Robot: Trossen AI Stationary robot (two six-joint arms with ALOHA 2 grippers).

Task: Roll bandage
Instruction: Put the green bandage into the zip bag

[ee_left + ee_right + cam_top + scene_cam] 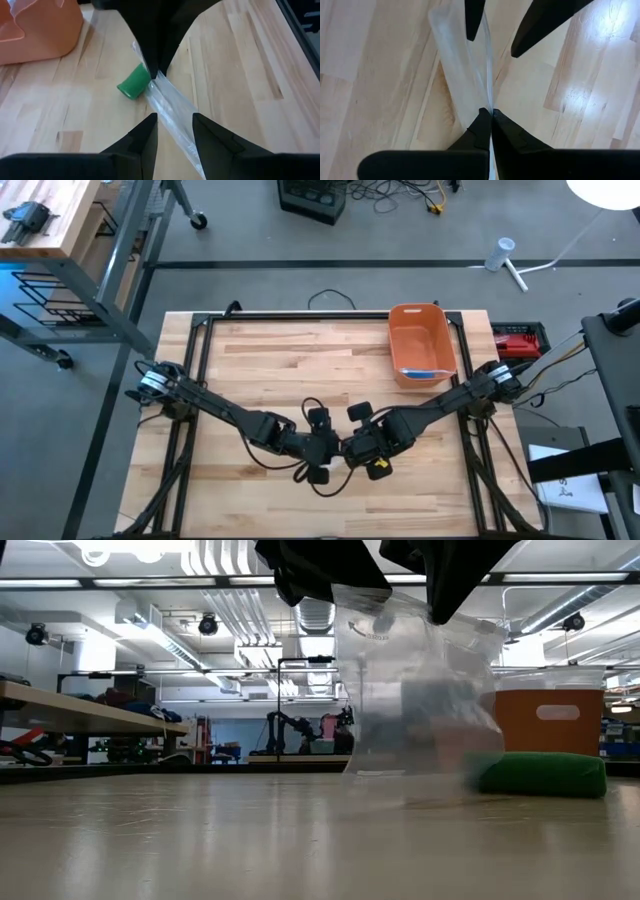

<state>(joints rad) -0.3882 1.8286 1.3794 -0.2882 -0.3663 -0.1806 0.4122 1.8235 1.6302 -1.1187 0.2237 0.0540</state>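
The right gripper [491,114] pinches the limp clear plastic bag's [420,690] top edge; the left gripper's [174,122] fingers straddle it, spread. The soft green bandage roll [133,83] lies on the bench, light and squashable.

Both arms are stretched inward from the table's side edges, so that the two wrists are brought close together near its front centre. The right gripper [491,114] is pinched fully closed, while the left gripper [175,122] is held with its fingers parted.
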